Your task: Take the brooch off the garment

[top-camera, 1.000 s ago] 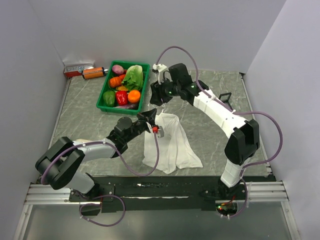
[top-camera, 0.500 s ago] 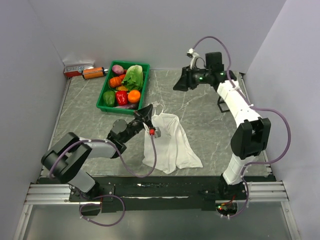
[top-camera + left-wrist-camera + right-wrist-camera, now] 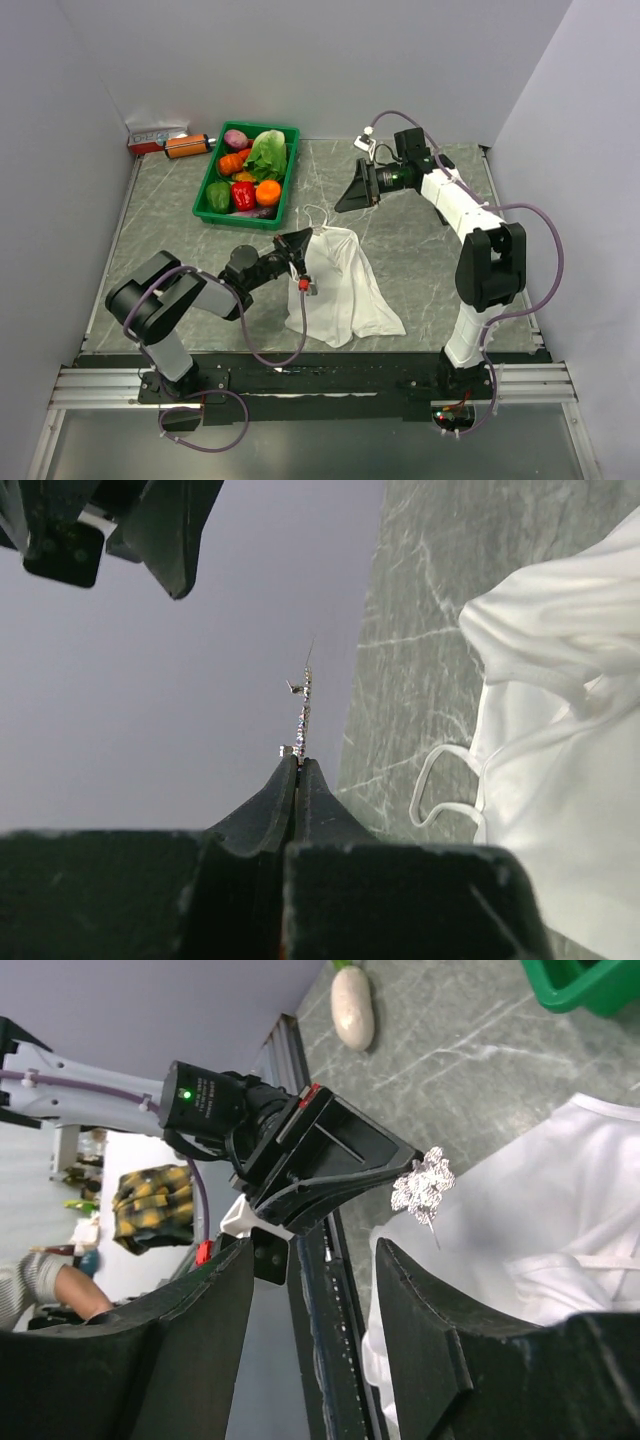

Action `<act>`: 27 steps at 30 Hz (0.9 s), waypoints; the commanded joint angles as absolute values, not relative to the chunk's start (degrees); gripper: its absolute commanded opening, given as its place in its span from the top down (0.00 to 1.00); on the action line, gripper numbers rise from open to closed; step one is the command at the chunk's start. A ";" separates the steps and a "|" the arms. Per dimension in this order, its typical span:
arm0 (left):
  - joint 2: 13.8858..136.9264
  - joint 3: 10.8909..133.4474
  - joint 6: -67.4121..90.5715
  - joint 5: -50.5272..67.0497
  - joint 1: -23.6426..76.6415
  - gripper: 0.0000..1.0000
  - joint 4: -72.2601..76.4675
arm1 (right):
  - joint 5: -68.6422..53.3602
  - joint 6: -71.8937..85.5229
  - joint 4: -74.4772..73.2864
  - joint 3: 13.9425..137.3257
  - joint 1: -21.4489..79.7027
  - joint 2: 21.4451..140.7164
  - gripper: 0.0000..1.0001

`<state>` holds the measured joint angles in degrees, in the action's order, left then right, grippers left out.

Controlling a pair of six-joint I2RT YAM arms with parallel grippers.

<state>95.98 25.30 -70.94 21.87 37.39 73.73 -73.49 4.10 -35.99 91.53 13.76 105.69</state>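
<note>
The brooch, a small silver sparkling ornament with a bare pin, sticks out of the closed fingertips of my left gripper. In the left wrist view the brooch appears edge-on and apart from the cloth. The garment, a white strappy top, lies crumpled on the table to the right of and below that gripper. Its folds fill the right side of both wrist views. My right gripper hangs open in the air behind the garment, facing the left gripper. Nothing is between its fingers.
A green basket of vegetables stands at the back left. An orange can and a small box lie to the left of it by the wall. A white oval lump lies on the marbled tabletop. Walls close in the left, back and right sides.
The right arm swung from above the garment's top to the back right. It then came partway back, its gripper open throughout. The left gripper stayed shut and shifted slightly.
</note>
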 commanded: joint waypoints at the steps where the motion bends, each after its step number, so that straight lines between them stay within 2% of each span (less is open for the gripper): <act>1: 98.26 27.16 -70.40 27.16 37.88 0.99 100.54 | -70.76 2.63 -36.39 92.11 14.50 106.61 0.42; 6: 99.58 28.21 -69.96 28.83 38.32 0.99 103.62 | -66.89 0.53 -39.90 96.15 16.00 110.74 0.49; 27: 100.81 28.48 -69.79 28.04 38.58 0.99 106.52 | -60.03 -1.76 -40.87 98.43 19.69 116.45 0.43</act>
